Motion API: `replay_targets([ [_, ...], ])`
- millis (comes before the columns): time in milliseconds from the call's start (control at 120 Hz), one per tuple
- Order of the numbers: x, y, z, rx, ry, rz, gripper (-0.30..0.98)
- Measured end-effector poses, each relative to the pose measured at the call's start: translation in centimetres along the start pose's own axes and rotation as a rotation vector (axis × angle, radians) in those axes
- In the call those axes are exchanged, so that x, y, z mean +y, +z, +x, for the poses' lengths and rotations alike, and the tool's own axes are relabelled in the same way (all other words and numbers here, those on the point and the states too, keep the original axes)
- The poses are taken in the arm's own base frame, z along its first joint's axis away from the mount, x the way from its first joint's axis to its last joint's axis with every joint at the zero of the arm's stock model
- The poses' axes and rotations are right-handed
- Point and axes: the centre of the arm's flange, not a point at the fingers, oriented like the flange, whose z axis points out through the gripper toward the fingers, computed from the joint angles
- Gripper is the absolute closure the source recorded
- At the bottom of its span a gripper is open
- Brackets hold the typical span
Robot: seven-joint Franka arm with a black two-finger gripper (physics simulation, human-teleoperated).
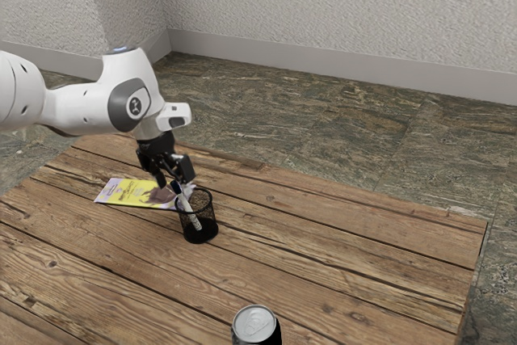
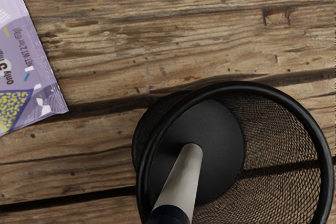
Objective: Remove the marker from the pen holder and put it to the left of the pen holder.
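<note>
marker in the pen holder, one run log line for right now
marker: leaning inside pen holder | gripper: open, at marker's upper end | removal: not yet done | snack bag: on table

Textured pale walls [image 1: 323,6], grey baseboard [image 1: 323,59], veined stone floor [image 1: 323,115], plank table [image 1: 323,256]

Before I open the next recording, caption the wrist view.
A marker leans inside a black mesh pen holder on weathered planks, a purple packet nearby.
</note>
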Motion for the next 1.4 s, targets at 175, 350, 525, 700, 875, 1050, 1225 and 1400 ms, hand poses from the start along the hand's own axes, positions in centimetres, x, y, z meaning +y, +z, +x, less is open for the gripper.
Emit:
replay_targets([
  [175,0.1,0.0,0.0,0.004,0.022,-0.011,0.44],
  [350,1.4,0.0,0.1,0.006,0.058,-0.015,0.66],
  [525,2.7,-2.2,-0.3,0.038,0.09,-0.006,0.73],
  [700,1.8,-13.7,-5.4,0.225,0.073,0.025,0.76],
  [875,-3.4,-12.9,-3.7,0.225,-0.001,0.051,0.77],
  [1050,-8.5,-11.1,2.7,0.351,-0.068,-0.04,0.78],
  [1225,-13.3,-5.9,4.5,0.395,-0.1,-0.124,0.78],
  [1400,-17.1,-3.4,2.6,0.405,-0.101,-0.134,0.69],
])
